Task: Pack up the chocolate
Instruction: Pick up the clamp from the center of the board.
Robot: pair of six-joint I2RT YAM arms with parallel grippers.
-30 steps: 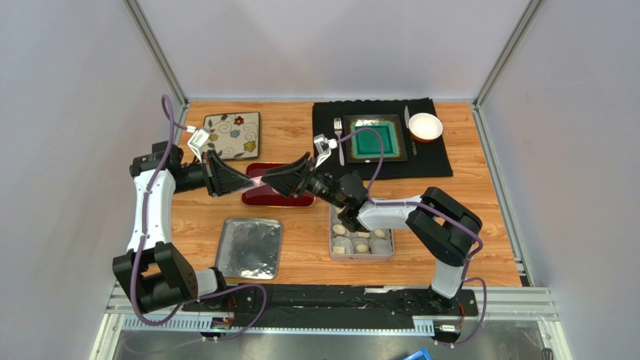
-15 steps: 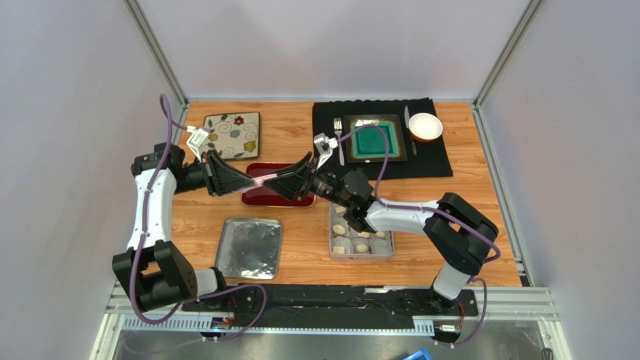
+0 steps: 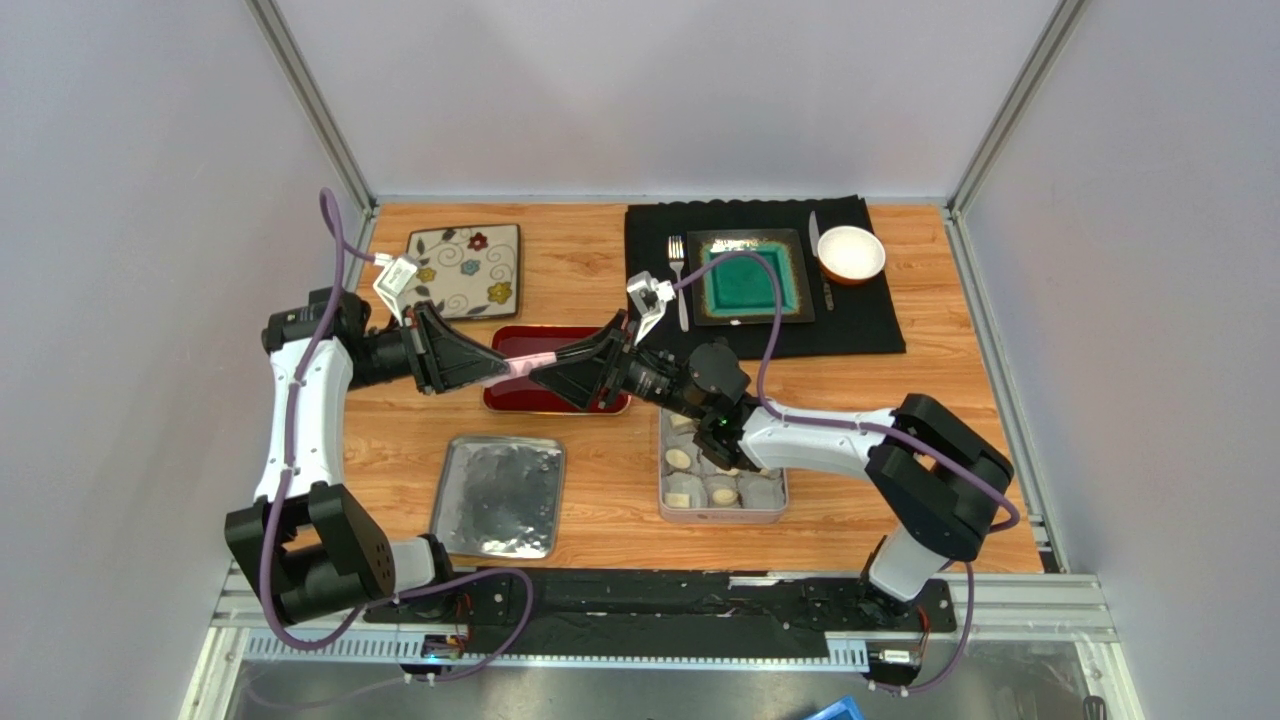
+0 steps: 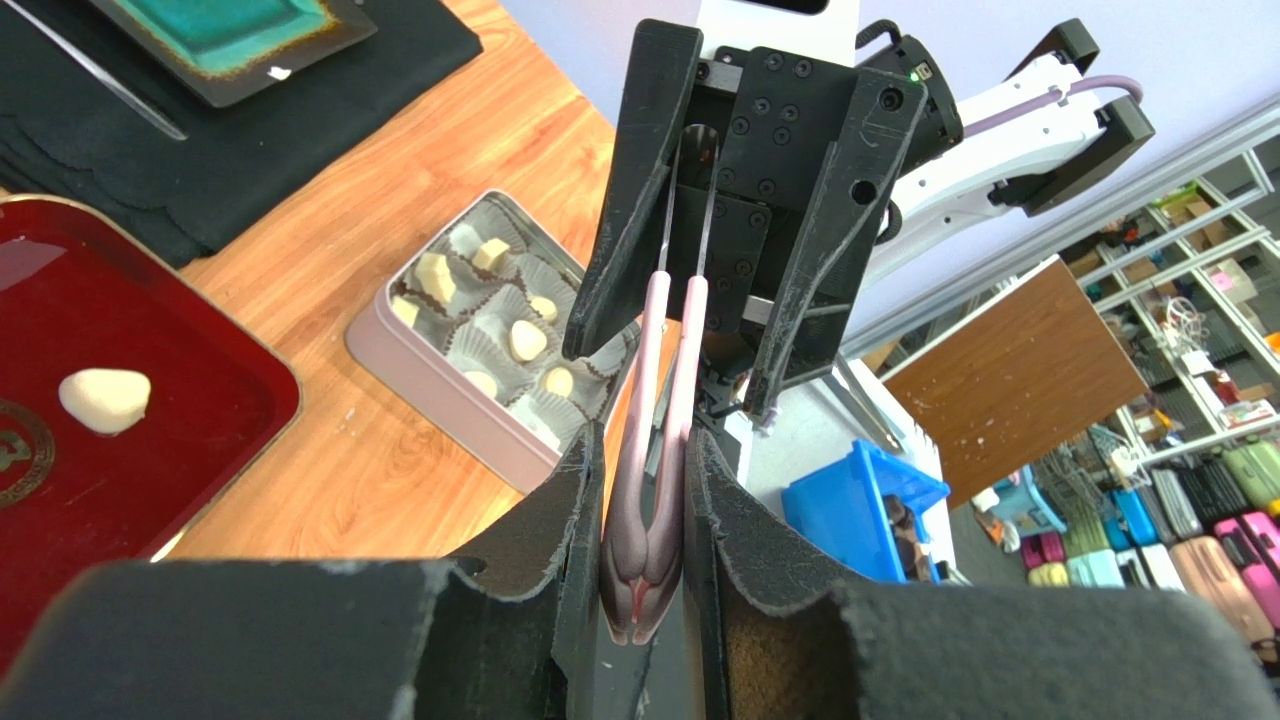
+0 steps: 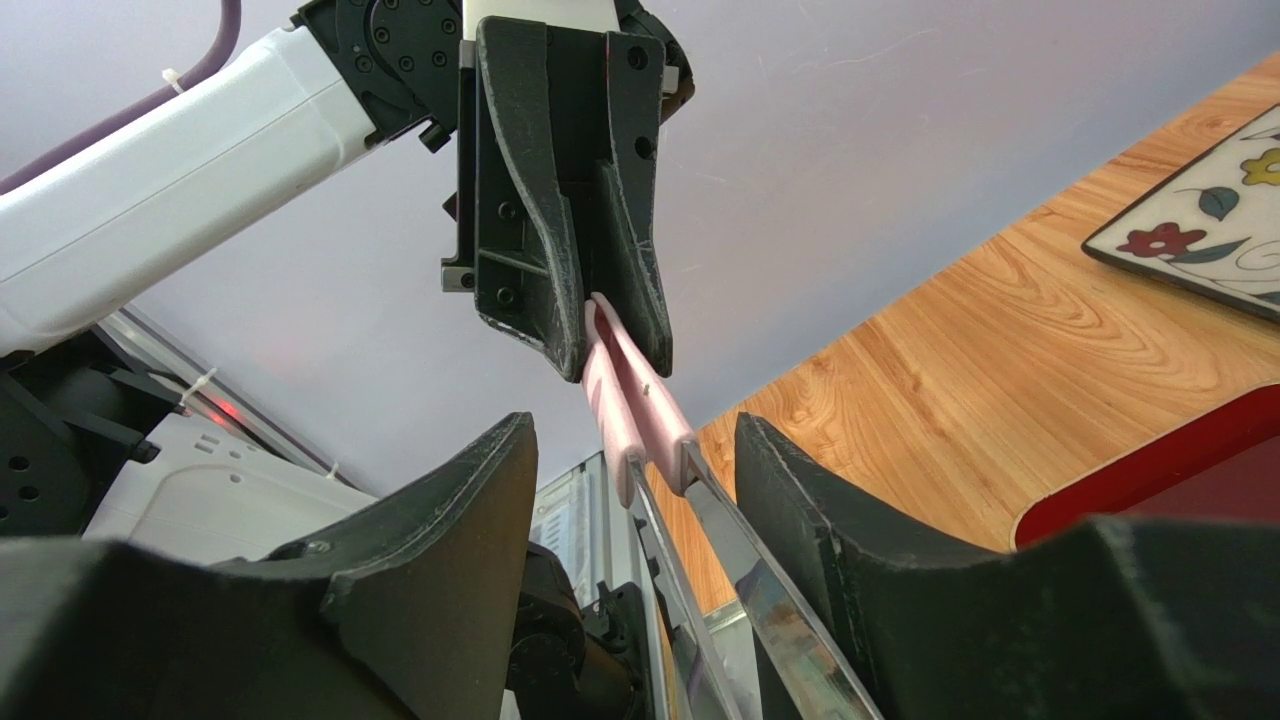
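1 chocolate (image 4: pixel 105 401) waits on the red tray (image 4: pixel 196 323), left of frame; others fill the tin (image 4: pixel 436 393). My left claw (image 4: pixel 646 465) clamps the pink tongs (image 4: pixel 672 353) for handover; my right claw (image 5: pixel 631 495) gapes around them, not gripping

The tongs (image 4: pixel 646 570) span between the left jaws and the right jaws, above the tray (image 3: pixel 516 399) holding one chocolate (image 4: pixel 104 399). Nearside of the right jaws sits the tin (image 3: pixel 721 516); nearside of the left jaws, the lid (image 3: pixel 499 495); beyond them, the plate (image 3: pixel 464 270).
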